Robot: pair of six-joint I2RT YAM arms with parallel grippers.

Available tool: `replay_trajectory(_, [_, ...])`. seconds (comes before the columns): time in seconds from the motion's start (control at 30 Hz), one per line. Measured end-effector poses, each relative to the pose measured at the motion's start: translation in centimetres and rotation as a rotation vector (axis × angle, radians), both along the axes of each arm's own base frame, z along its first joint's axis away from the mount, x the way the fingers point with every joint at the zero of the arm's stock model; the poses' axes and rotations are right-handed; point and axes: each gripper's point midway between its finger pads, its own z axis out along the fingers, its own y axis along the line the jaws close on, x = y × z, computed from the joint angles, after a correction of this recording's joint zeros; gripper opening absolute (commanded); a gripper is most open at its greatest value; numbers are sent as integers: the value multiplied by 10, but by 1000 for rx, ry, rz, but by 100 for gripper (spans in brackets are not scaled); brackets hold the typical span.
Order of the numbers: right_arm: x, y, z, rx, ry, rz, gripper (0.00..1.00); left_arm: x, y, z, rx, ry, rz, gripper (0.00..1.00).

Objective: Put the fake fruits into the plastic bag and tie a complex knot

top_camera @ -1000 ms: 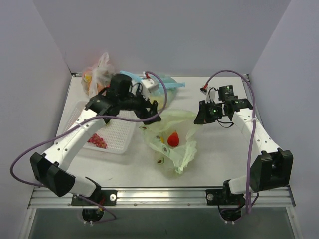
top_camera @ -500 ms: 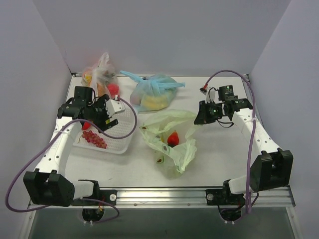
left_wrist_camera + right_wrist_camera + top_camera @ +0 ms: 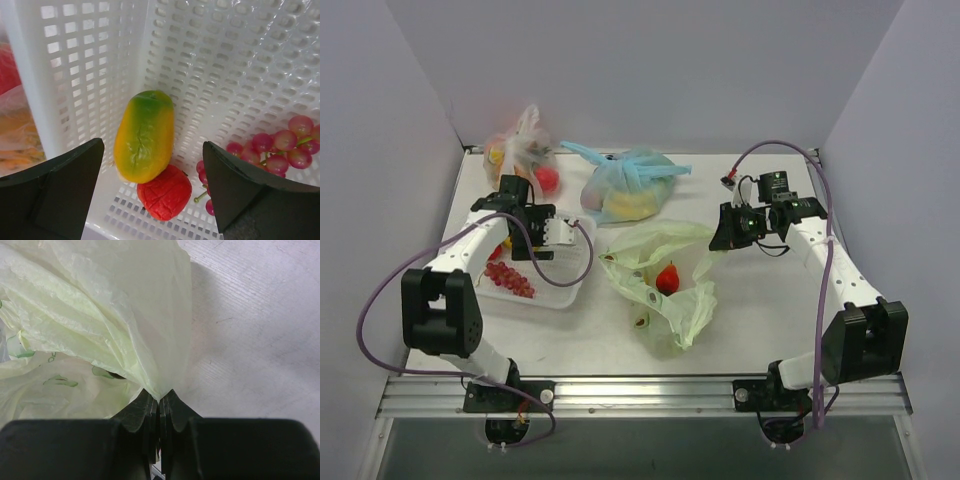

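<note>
Left gripper [image 3: 151, 150] hangs spread wide over the basket [image 3: 225, 60] at the worktop's left edge, above a yellow fruit [image 3: 144, 135], a red fruit [image 3: 164, 192] and grapes [image 3: 280, 150]. Right gripper [image 3: 159, 402] pinches the bag [image 3: 100, 315] mid-table. One red pear seems inside, so loading is barely begun and no knot is tied.

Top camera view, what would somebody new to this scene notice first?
Probably the pale green bag, crumpled in the middle with a red fruit nestled in its folds and its edge pinched by the shut right pincer. Next comes the left pincer, which hangs open over the white basket at the left. Below it lie a yellow-green fruit, a red piece and a grape bunch.
</note>
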Motion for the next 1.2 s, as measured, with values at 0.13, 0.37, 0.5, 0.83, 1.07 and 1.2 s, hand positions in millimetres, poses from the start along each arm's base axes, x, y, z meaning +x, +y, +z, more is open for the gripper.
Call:
replay_trajectory(0.13, [-1,0,0,-1,4,0,0,12,6,-26,49,36,-18,90])
replay_trajectory(0.37, [-1,0,-1,-3,4,4,0,21,13,-50,102,72,-31,83])
replay_trajectory(0.5, [-2,-1,-1,-5,3,7,0,20,16,-53,122,76,-37,68])
replay_trajectory(0.83, [-2,-1,0,-7,1,11,0,17,21,-57,148,84,-36,47])
replay_trajectory(1.07, [0,0,3,-5,-8,11,0,16,22,-58,164,92,-49,69])
replay_trajectory(1.2, [0,-1,3,-6,-6,11,0,14,28,-77,183,147,-42,68])
